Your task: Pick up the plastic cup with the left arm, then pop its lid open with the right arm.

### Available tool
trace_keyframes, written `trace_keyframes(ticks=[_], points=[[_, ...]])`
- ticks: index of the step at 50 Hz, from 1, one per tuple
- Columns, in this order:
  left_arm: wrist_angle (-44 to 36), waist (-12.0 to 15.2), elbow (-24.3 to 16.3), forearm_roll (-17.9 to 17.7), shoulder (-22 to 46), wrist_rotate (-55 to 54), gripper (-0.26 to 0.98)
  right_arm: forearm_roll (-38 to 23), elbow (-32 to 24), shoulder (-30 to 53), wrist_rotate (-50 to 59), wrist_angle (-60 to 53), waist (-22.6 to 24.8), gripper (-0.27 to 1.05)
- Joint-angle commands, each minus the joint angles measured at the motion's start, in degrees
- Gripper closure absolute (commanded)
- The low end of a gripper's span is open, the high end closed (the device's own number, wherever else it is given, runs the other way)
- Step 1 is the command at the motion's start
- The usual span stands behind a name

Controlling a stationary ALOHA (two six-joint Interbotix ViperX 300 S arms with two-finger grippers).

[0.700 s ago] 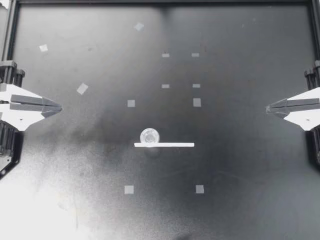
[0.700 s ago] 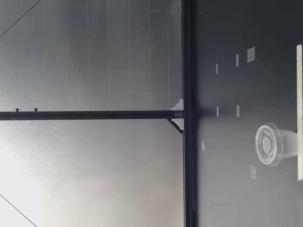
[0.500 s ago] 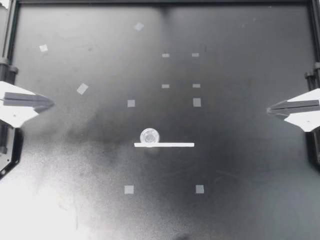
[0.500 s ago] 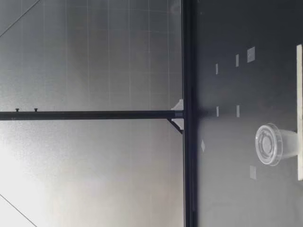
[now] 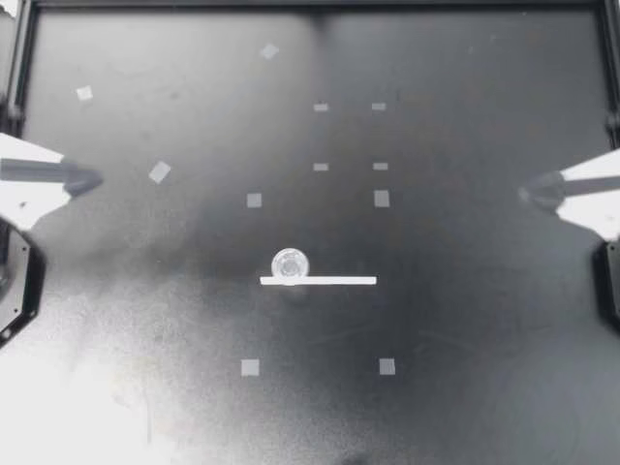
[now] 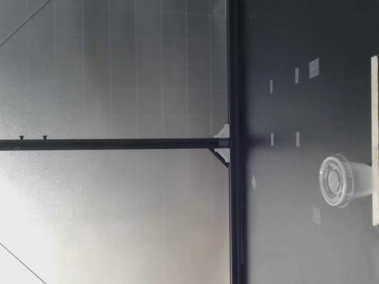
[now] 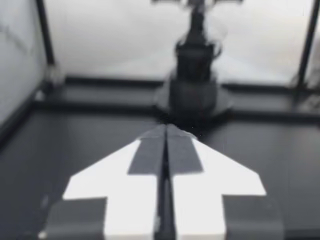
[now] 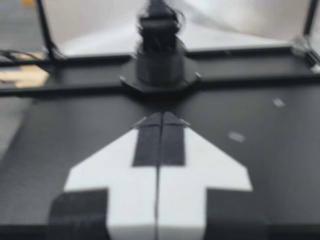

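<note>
top view shows one cup point(image 5: 290, 263), one strip point(image 5: 329, 281).

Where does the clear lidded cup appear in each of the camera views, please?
Top view: the cup sits mid-table, touching the white strip near its left-hand end.
Low view: the cup stands upright, lid on top, just behind the white strip.
Left wrist view: not in it.
Right wrist view: not in it.
Shared landmark: the white strip, seen in the top and low views.
</note>
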Motion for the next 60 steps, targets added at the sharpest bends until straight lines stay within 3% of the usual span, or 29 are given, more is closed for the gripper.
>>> trace_keyframes(ticks=[1,10,21,41,60], points=[[3.08,0.18,-3.16,-0.18,4.48,-0.26,0.78,-0.09,-3.34,3.87,-0.09,1.67,-1.23,0.86],[4.75,0.18,-5.54,-0.53,12.66,-1.85,0.78,0.44,-5.63,12.48,0.88,1.85,-1.23,0.86],[1.85,0.09,-3.87,-0.44,17.14,-2.20,0.73,0.53,-5.98,19.42,2.81,-0.79,-1.14,0.86],[-5.89,0.18,0.18,-0.53,24.08,-3.52,0.28,0.44,-6.06,31.82,6.06,-10.90,-0.35,0.86],[-14.15,0.09,1.32,-0.44,34.28,-4.57,0.27,0.26,-8.61,42.98,8.70,-15.21,1.32,0.86]])
